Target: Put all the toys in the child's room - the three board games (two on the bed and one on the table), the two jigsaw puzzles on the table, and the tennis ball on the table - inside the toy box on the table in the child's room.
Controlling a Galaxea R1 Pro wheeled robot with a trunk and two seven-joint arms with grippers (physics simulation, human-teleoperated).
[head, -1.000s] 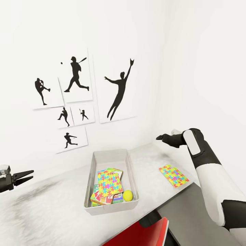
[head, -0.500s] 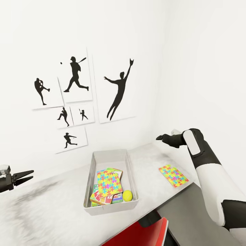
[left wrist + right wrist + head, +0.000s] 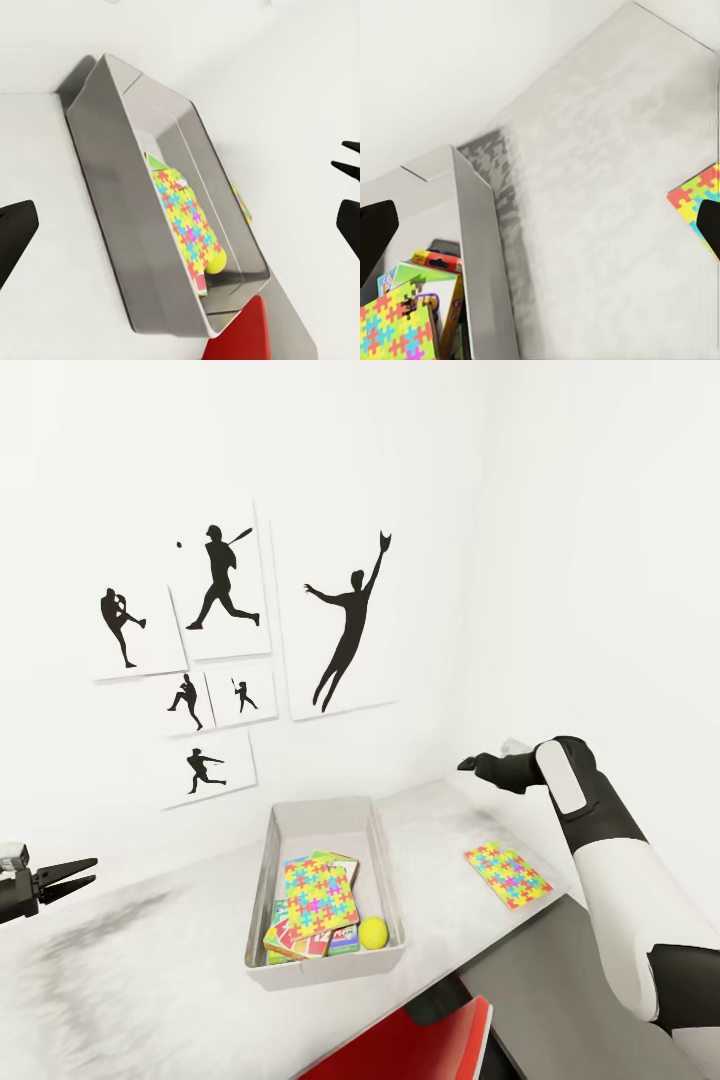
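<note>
Your right gripper (image 3: 468, 764) hangs spread and empty above the table (image 3: 150, 970), beyond the loose jigsaw puzzle (image 3: 507, 873). Your left gripper (image 3: 75, 877), also spread, hovers well left of the toy box (image 3: 322, 822), which holds games, a puzzle and the tennis ball (image 3: 373, 932). Silhouette pictures (image 3: 340, 625) hang behind.

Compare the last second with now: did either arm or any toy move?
Almost nothing changed. The left tool dipped very slightly; its jaws are open and empty. The right tool hovers as before above the table, holding nothing. One jigsaw puzzle lies on the table as before; the other, the board games and the tennis ball remain in the toy box.
</note>
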